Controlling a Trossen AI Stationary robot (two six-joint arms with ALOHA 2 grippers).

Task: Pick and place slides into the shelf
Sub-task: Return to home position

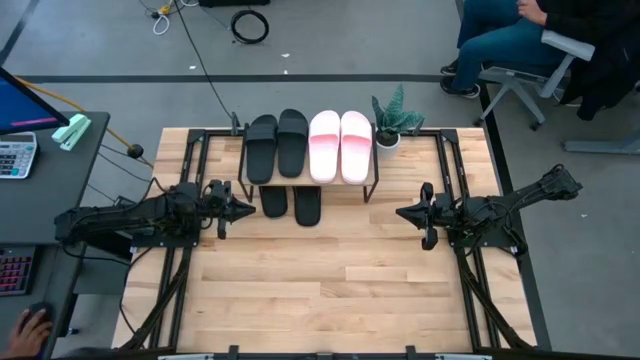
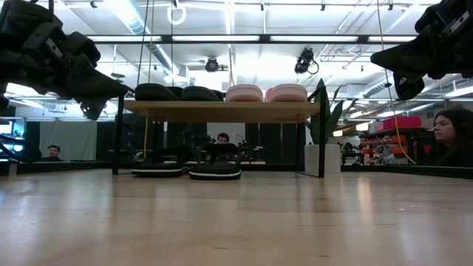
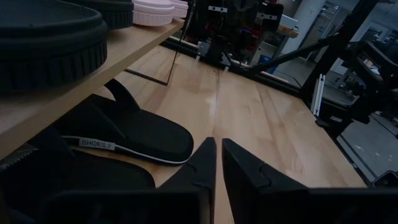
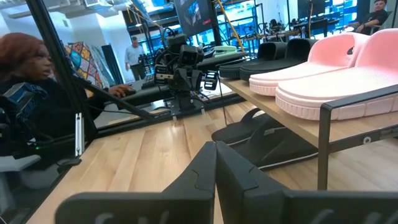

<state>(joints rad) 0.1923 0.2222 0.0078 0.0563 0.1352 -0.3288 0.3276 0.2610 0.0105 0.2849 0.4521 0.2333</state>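
Note:
The shelf (image 2: 222, 111) stands at the table's far middle, a wooden plank on thin black legs. Two black slides (image 1: 277, 143) and two pale pink slides (image 1: 340, 145) lie side by side on its top. Two black flip-flops (image 1: 290, 204) lie on the table under the plank, their near ends sticking out; they also show in the left wrist view (image 3: 134, 134). My left gripper (image 1: 245, 210) hovers shut and empty just left of the flip-flops. My right gripper (image 1: 403, 213) hovers shut and empty to the right of the shelf.
A potted plant (image 1: 390, 122) stands at the shelf's far right corner. Bare wooden table top (image 1: 330, 290) lies between the shelf and the near edge. A seated person (image 1: 510, 40) is beyond the far right corner; a desk with a calculator (image 1: 15, 155) is at the left.

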